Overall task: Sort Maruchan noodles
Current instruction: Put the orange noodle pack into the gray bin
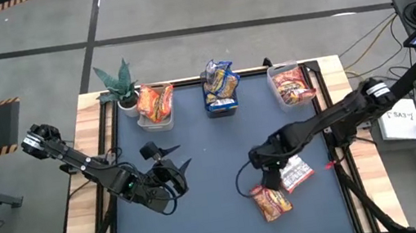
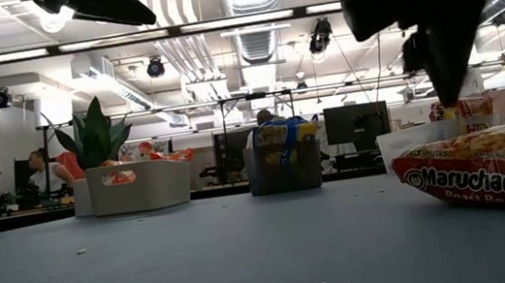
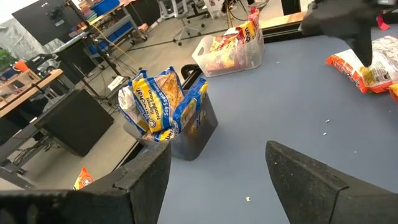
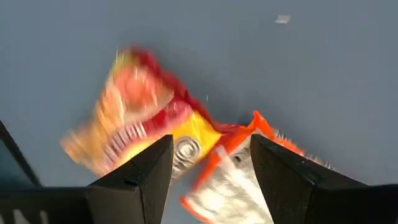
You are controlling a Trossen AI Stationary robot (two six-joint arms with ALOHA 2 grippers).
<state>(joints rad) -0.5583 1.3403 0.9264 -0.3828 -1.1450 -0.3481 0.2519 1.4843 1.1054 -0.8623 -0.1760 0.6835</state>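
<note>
Right end effector [image 1: 271,180] parted above loose packets [image 1: 283,188].

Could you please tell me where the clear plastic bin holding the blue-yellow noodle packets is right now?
In the high view, the clear plastic bin of blue-yellow noodle packets stands at the table's far edge, the middle of three bins, between the orange-packet bin and the red-packet bin.

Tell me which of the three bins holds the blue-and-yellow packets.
The middle bin, between the bin by the plant and the right-hand bin, which hold orange-red packets.
</note>
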